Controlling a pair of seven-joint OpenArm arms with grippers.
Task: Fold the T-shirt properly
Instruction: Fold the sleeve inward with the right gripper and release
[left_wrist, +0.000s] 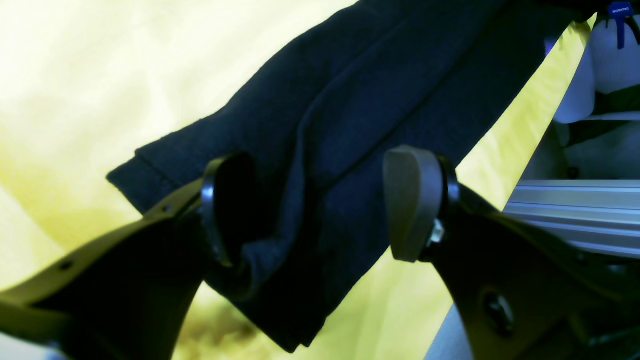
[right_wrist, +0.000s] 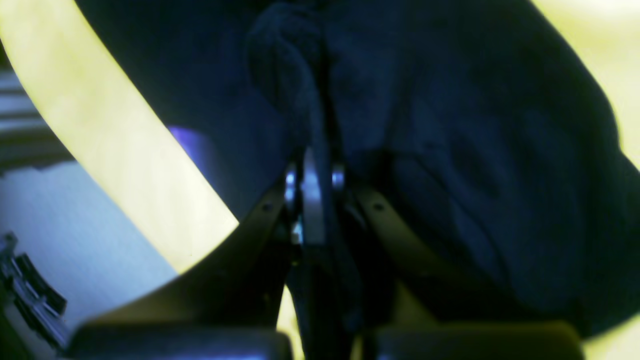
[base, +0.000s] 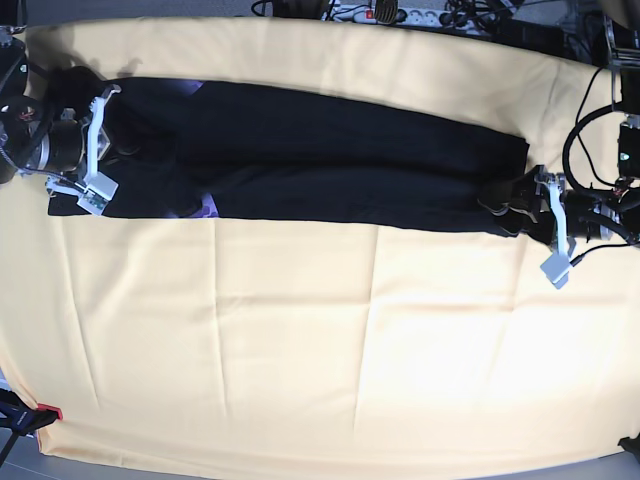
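1. Along the upper part of the base view, the T-shirt (base: 340, 150) lay in a long dark band, running from one arm to the other. That shape suggested it was already folded lengthwise, with another layer being settled.

2. Down its length ran a loose ridge, with more cloth lying flat on either side. The ridge probably marked an upper layer not yet smoothed down, so the stack still called for straightening.

3. At one end, the right gripper (right_wrist: 316, 172) had its fingers together, clamped on a raised pleat of the black cloth. Such a grip likely served to control that end and keep the layer from slipping askew.

4. Beside that end showed a purple patch (base: 208, 207), a bit of the print at the long edge. It hinted that the layers did not quite cover one another there.

5. Over the opposite end, the left gripper (left_wrist: 322, 210) stood with its fingers wide apart, the ridge lying between them and nothing clamped. That placing would suit a pinch on the ridge, to match the other hand.

6. Beneath everything spread the pale yellow tablecloth (base: 300, 330), itself creased. A pinch taken too deep could have caught it along with the shirt.
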